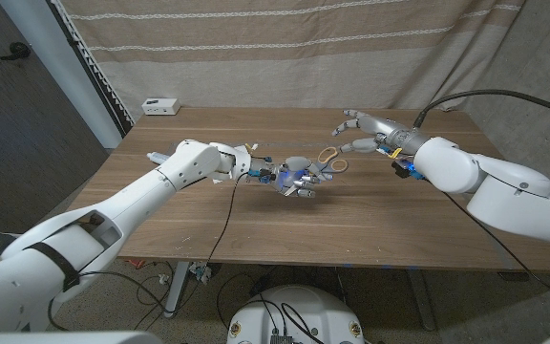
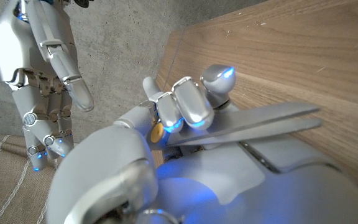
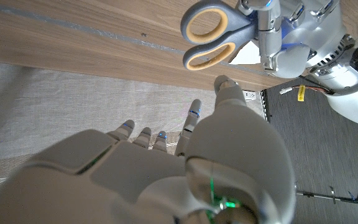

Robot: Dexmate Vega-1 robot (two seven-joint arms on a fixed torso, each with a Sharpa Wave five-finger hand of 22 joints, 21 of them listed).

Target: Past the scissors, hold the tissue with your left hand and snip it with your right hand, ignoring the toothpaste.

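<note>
Left hand (image 1: 297,180) grips the scissors (image 1: 321,162) by the blades, fingers wrapped over the metal; the left wrist view shows the slightly open blades (image 2: 253,124) lying across its fingertips (image 2: 191,106), with the yellow-lined loop handles (image 3: 207,37) sticking out toward the other arm. It hovers over the middle of the wooden table (image 1: 256,225), nearer the front edge than the back. A bit of white, seemingly the tissue (image 3: 246,55), peeks out beside that hand in the right wrist view, but I cannot tell whether it is held or simply lying on the wood. Further back and toward the table's right side, the right hand (image 1: 356,131) is open, fingers spread, holding nothing, just beside the handles but apart from them.

Several things could spoil the handover, in my judgement. The grip is on smooth steel, so a nudge from the incoming fingers could twist the scissors loose and drop them. The right hand's fingers have to thread two small loops; approaching off-angle would push the handles away instead. If the left hand lets go before the other has a firm hold, the tool falls. Releasing may also disturb the tissue. Near the table's far left corner sits a small white box (image 1: 161,105), well clear.
</note>
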